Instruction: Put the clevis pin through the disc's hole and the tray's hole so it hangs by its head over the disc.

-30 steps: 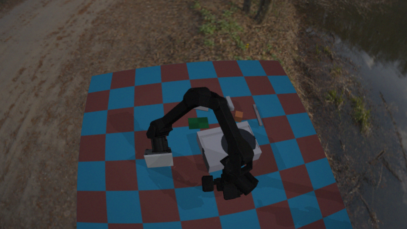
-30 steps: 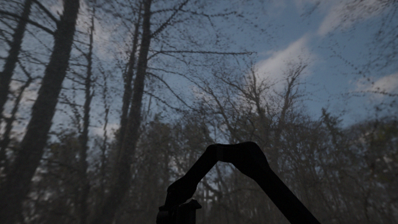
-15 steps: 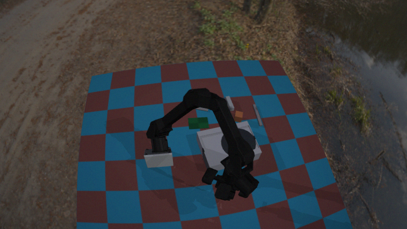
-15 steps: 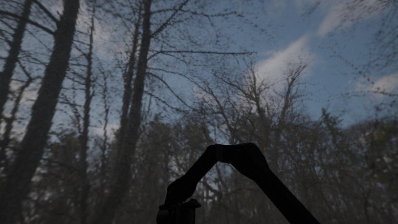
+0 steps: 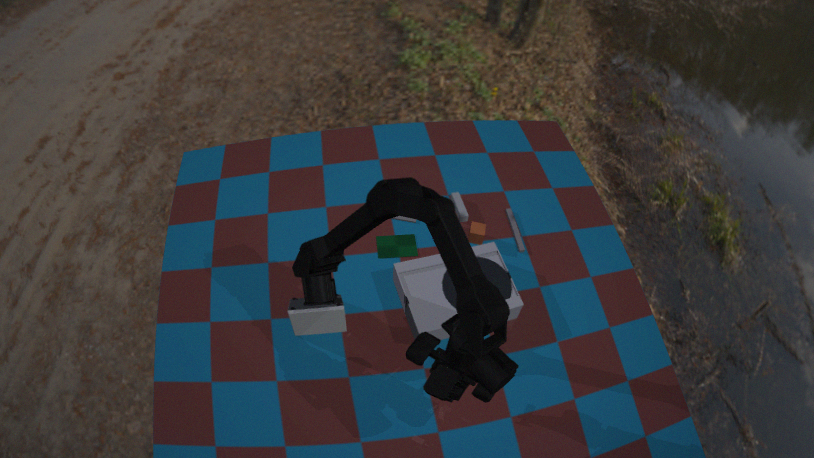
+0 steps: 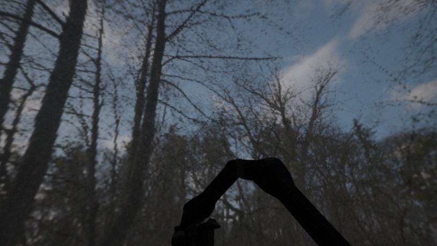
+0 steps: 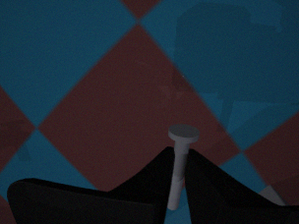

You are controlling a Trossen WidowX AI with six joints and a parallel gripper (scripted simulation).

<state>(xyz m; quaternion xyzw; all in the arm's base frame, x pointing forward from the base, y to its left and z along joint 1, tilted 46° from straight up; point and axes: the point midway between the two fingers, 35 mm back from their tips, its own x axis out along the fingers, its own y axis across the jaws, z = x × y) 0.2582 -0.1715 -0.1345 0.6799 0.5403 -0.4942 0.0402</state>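
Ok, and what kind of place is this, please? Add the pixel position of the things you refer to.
Probably outdoors, at a woodland edge beside water: a checkered table (image 5: 239,353) stands near leaf-covered ground (image 5: 296,62) and a pond or stream (image 5: 779,170), with bare trees (image 6: 60,76) under a cloudy blue sky.

trays (image 5: 426,296): 1 | discs (image 5: 495,279): 1 | pins (image 7: 180,159): 1 | green blocks (image 5: 396,246): 1

Setting: outdoors, wooded waterside; no narrower kind of place can be told.
Ground: brown leaf litter with green plants, beside a pale, bare dirt track.
Water: dark, sky-reflecting surface along a scrubby bank.
Trees: tall, dark, thin-branched trunks (image 6: 58,100) under blue sky with pale clouds.
Tabletop: blue-and-dark-red checkered flat tabletop (image 5: 244,353) (image 7: 123,98), seen against this ground.
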